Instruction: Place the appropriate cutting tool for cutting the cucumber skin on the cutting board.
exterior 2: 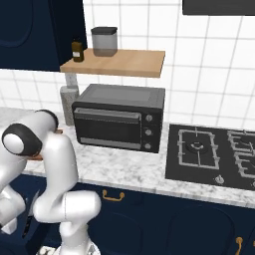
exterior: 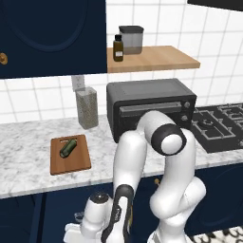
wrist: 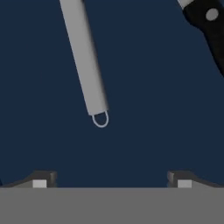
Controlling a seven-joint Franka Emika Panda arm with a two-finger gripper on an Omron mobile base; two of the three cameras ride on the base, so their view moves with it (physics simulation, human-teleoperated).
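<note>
My gripper (wrist: 112, 181) stands wide, nothing between its two dark fingertips (wrist: 41, 179), which rise far apart at the bottom of the hand view. Just beyond them lies the slim grey metal handle of the peeler (wrist: 84, 61) on a flat dark navy surface (wrist: 144, 109). Its long axis runs steeply up the hand view, leaning a little left toward the top; the near end carries a small wire loop that points down toward my fingers, apart from them. The forked head is cut off by the top edge, so I cannot make it out. At the upper right corner a black handle with a silver rivet (wrist: 210, 26) slants across, well apart from the peeler; its blade is cut off too.

Farther off, in the left base view, my arm folds down below the grey marble counter (exterior: 28, 156). On that counter sits the small reddish-brown wooden cutting board (exterior: 83, 163), and on it the short dark green cucumber (exterior: 68, 147) lies diagonally, its far end toward the right. Behind stand a speckled glass jar (exterior: 87, 107) and a black toaster oven (exterior: 151, 105), with a black hob (exterior: 220, 128) to the right.
</note>
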